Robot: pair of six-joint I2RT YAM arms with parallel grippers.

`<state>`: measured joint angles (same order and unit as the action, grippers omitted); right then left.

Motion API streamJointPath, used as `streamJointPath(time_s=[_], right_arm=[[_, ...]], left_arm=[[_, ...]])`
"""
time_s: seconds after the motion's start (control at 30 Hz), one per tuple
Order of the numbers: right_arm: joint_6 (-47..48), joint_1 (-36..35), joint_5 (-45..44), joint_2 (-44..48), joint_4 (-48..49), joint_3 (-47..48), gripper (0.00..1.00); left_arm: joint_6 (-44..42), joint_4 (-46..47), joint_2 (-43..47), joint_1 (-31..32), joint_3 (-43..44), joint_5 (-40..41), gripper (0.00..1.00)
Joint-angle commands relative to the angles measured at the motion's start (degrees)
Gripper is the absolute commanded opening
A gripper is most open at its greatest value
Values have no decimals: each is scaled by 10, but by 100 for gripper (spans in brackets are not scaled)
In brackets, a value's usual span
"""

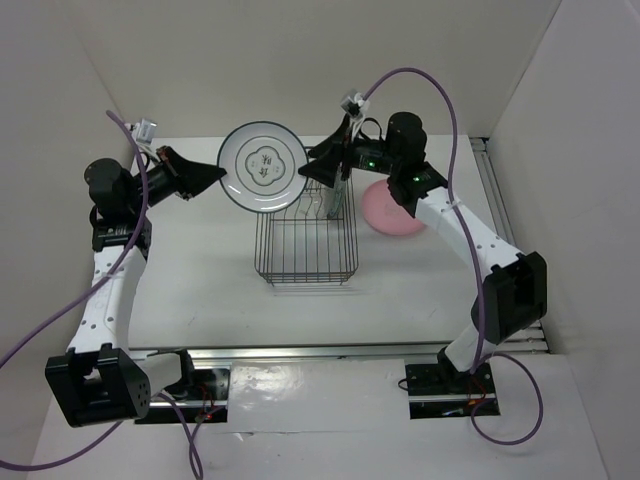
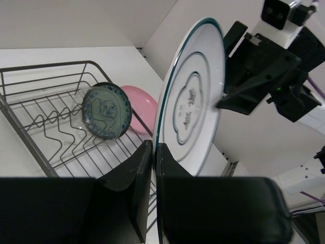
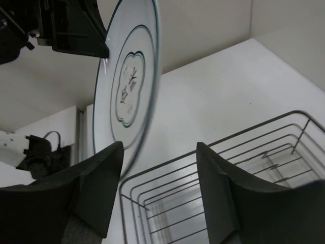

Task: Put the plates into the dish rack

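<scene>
The white plate with grey rings (image 1: 263, 168) is held upright in the air above the far end of the black wire dish rack (image 1: 307, 262). My left gripper (image 1: 220, 172) is shut on its left rim; the pinch shows in the left wrist view (image 2: 154, 165). My right gripper (image 1: 313, 170) is open at the plate's right edge. In the right wrist view (image 3: 160, 178) one finger (image 3: 96, 188) is next to the plate's rim (image 3: 127, 86). The dark teal plate (image 2: 106, 111) stands in the rack (image 2: 30, 127). The pink plate (image 1: 393, 210) lies on the table right of the rack. A glassy shape behind the teal plate is unclear.
White walls close in the table at the back and on both sides. A metal rail (image 1: 495, 190) runs along the right edge. The near half of the rack (image 3: 218, 168) holds no plates. Purple cables arc above both arms.
</scene>
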<state>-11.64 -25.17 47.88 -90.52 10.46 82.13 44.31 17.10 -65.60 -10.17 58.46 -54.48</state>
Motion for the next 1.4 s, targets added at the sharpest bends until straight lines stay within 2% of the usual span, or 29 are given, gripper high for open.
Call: streamJointPath(time_s=[0.0,0.13,0.43,0.47,0.53,0.67,0.7,0.77,0.8,0.83,0.93,0.97,1.03,1.1,1.23,1.27,1.37], right_arm=[[-5,-9,-4,-15,32,40,63],[-5,-9,-18,-27,11,57,20],[-90,-15,-18,-17,103,10,19],[-100,-15,-38,-17,112,3,15],[-127,-20,-69,-17,118,-7,0],[-151,-30,-151,-17,98,-13,0],[-158,-37,-202,-17,87,-14,0],[-158,-49,-267,-11,54,-14,0],[-158,-56,-344,-5,38,-7,0],[-146,-64,-379,-4,20,-7,0],[-132,-85,-490,9,-23,2,0],[-127,-93,-515,9,-43,8,0],[-116,-100,-588,9,-69,27,0],[-116,-106,-632,9,-108,43,0],[-102,-119,-779,9,-152,58,0],[-94,-129,-845,9,-162,65,0],[-65,-168,-965,-17,-189,98,0]], left_arm=[[24,67,8,2,2,-19,0],[10,50,14,2,2,-19,0],[34,82,14,2,-11,-22,0],[34,82,14,2,-11,-22,0],[34,88,14,2,-11,-28,0],[29,58,14,2,-5,-16,0],[29,52,14,2,-4,-9,2],[29,37,14,2,-4,-3,11],[29,26,9,2,-4,12,17],[24,17,9,2,-4,19,39],[11,-21,9,2,1,48,70],[11,-29,15,2,1,57,93],[6,-47,15,2,7,92,100],[6,-81,22,2,7,129,100],[11,-144,33,-8,7,248,100],[16,-159,33,-8,7,269,100],[17,-222,27,-13,24,329,100]])
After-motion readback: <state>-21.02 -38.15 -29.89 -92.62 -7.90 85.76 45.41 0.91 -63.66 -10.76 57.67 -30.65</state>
